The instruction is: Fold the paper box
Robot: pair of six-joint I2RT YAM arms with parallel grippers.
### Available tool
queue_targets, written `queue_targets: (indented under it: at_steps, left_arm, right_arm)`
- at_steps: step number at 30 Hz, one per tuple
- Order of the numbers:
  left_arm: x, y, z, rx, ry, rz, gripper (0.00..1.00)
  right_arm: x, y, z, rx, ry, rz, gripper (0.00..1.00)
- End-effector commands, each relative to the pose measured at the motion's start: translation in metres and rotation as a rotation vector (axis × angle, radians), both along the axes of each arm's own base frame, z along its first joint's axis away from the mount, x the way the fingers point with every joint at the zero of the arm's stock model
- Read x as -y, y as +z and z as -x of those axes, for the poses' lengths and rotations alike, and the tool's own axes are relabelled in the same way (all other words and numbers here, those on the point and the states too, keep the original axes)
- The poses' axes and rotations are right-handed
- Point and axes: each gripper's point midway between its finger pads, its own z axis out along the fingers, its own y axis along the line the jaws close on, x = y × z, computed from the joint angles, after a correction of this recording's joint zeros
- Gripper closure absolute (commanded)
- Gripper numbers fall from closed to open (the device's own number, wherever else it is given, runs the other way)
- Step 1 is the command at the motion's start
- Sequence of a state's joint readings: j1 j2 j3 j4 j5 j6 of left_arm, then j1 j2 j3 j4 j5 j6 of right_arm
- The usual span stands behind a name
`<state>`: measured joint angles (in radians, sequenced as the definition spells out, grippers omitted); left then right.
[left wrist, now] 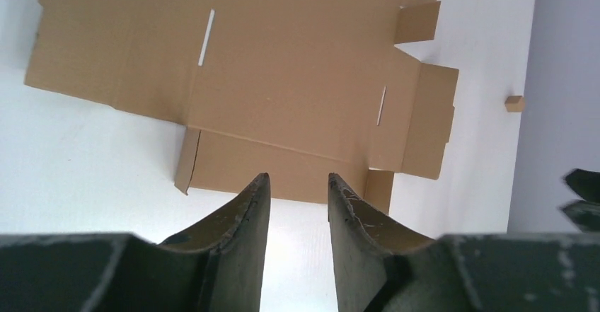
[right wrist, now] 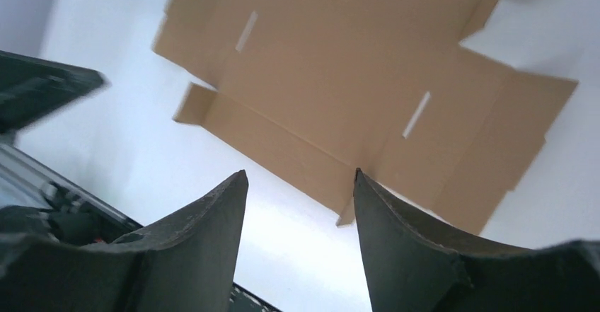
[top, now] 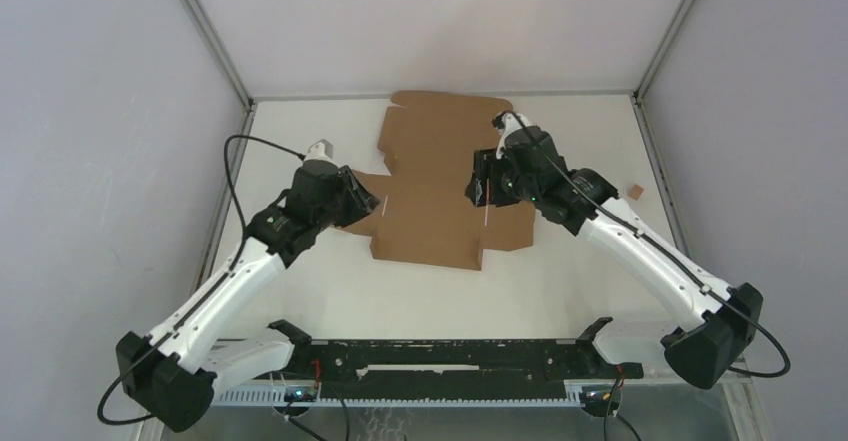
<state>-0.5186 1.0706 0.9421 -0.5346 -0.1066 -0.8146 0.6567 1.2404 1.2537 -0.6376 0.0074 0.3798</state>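
The paper box [top: 435, 151] lies flat and unfolded on the white table, a brown die-cut sheet with flaps and slits. My left gripper [top: 366, 201] hovers at the sheet's left flap. In the left wrist view this gripper [left wrist: 297, 181] is open with only table between its fingers, and the box [left wrist: 297, 64] spreads out just beyond its tips. My right gripper [top: 481, 189] hangs over the sheet's right part. In the right wrist view it [right wrist: 299, 174] is open and empty, raised above the box [right wrist: 339, 64].
A tiny brown cardboard scrap [top: 634, 191] lies on the table to the right of the sheet, also seen in the left wrist view [left wrist: 515, 102]. A black rail [top: 450, 356] runs along the near edge between the arm bases. Grey walls enclose the table.
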Motion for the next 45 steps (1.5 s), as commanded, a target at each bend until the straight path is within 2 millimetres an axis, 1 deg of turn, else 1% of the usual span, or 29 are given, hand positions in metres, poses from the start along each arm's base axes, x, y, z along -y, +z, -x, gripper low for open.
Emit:
queue_targets:
  at_steps: [1,3,5,6,8,10,11,12,16,21,26,30,34,38,41,45]
  left_arm:
    - [-0.02,-0.008,0.015,0.007,0.044,-0.02,0.59]
    - [-0.028,-0.02,0.023,-0.001,0.074,-0.02,0.59]
    - [-0.034,-0.034,0.032,-0.018,0.097,-0.017,0.59]
    - [-0.037,-0.038,0.036,-0.018,0.109,-0.006,0.58]
    - [-0.041,-0.054,0.045,-0.037,0.127,0.009,0.58]
    - [-0.044,-0.065,0.051,-0.044,0.147,0.028,0.58]
    - [-0.045,-0.07,0.053,-0.047,0.155,0.036,0.58]
    - [-0.047,-0.074,0.054,-0.047,0.165,0.039,0.58]
    - [-0.054,-0.089,0.056,-0.058,0.216,0.036,0.58]
    - [-0.052,-0.096,0.049,-0.072,0.245,0.049,0.58]
    - [-0.037,-0.099,0.044,-0.07,0.232,0.129,0.58]
    - [-0.038,-0.1,0.046,-0.057,0.248,0.164,0.58]
    - [-0.041,-0.104,0.053,-0.054,0.269,0.199,0.59]
    - [-0.041,-0.105,0.058,-0.011,0.31,0.286,0.59]
    - [-0.037,-0.095,0.059,0.086,0.305,0.368,0.56]
    - [-0.038,-0.088,0.062,0.142,0.307,0.417,0.5]
  right_arm:
    - [0.021,-0.055,0.019,-0.096,0.028,0.282,0.35]
    - [0.019,-0.069,0.025,-0.108,0.017,0.36,0.35]
    - [0.012,-0.077,0.029,-0.112,0.017,0.394,0.36]
    - [0.007,-0.079,0.032,-0.114,0.022,0.398,0.36]
    - [-0.01,-0.076,0.041,-0.092,0.062,0.381,0.37]
    - [-0.027,-0.074,0.05,-0.056,0.117,0.375,0.36]
    - [-0.032,-0.076,0.052,-0.045,0.133,0.387,0.36]
    - [-0.031,-0.08,0.052,-0.041,0.126,0.414,0.36]
    - [-0.012,-0.098,0.042,-0.061,0.035,0.528,0.36]
    - [0.003,-0.112,0.034,-0.117,-0.069,0.61,0.36]
    - [0.007,-0.124,0.025,-0.194,-0.099,0.547,0.38]
    - [0.007,-0.127,0.021,-0.229,-0.09,0.51,0.38]
    - [0.012,-0.137,0.024,-0.271,-0.096,0.525,0.39]
    - [0.011,-0.148,0.029,-0.317,-0.106,0.477,0.4]
    - [0.009,-0.159,0.035,-0.361,-0.108,0.437,0.4]
    - [0.007,-0.172,0.04,-0.398,-0.113,0.425,0.41]
